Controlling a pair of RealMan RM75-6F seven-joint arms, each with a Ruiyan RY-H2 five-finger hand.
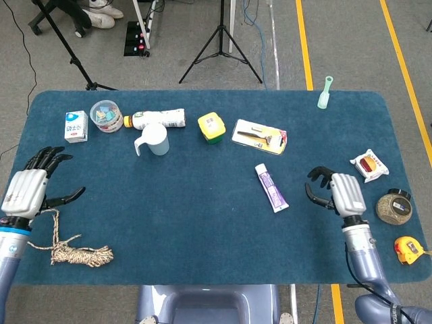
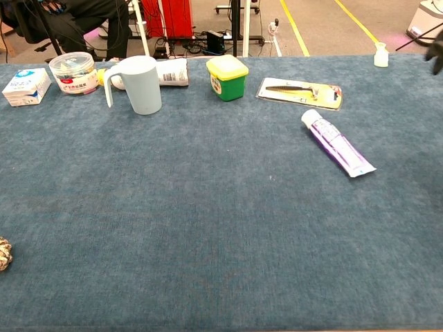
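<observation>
Toothpaste tube (image 1: 272, 187) purple-white, lying flat (cap up-table), left hand's fingers spread, right hand's half curled, holding nothing.

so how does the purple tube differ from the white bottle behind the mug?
The purple tube is slim and flat-ended, with a white cap; the white bottle is thicker and rounder, with a yellow cap. The tube lies alone in the open middle of the table; the bottle lies at the back, right behind the mug. Both lie on their sides, and neither hand touches either.
</observation>
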